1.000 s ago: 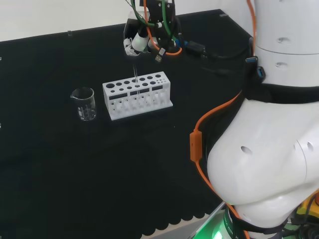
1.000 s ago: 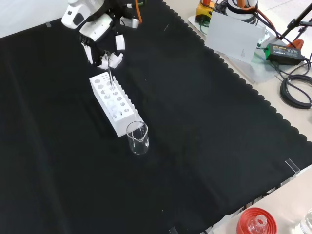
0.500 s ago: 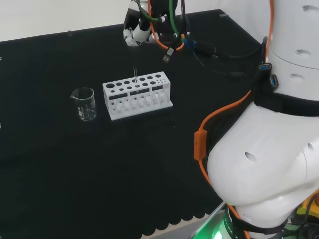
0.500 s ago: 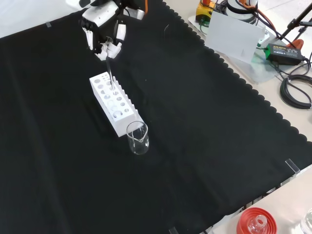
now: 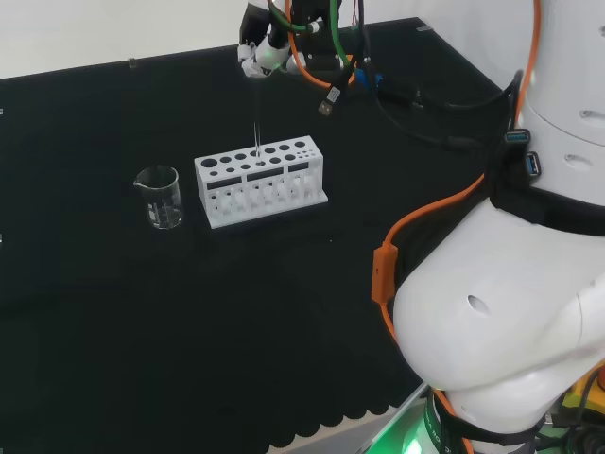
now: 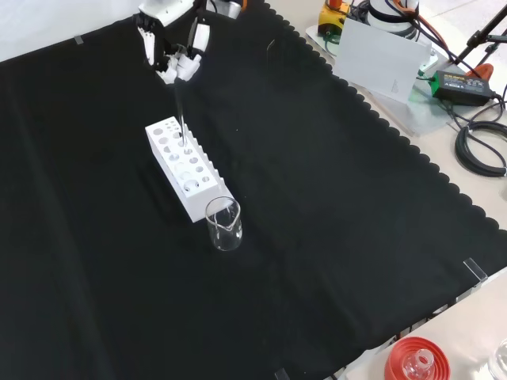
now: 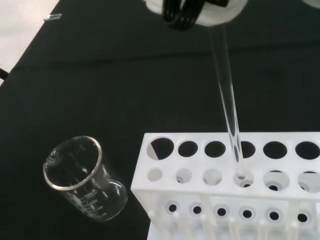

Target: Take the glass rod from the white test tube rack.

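Front view: the black cloth (image 6: 333,206) carries a white rack (image 6: 187,168) with round holes, then a clear beaker (image 6: 224,225) just beside its near end. Above the rack, the hand (image 6: 176,59) pinches the top of the thin, smooth glass rod (image 6: 181,111), whose tip looks barely inside a hole. I'd lift straight up, without tilting, until it clears.

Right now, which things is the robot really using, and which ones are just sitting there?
Using:
- the hand, pinching the top of the glass rod
- the glass rod, its tip at a hole of the rack
- the white test tube rack

Just sitting there:
- the glass beaker, standing beside the rack
- the red ribbed ring at the bench's edge in the front view
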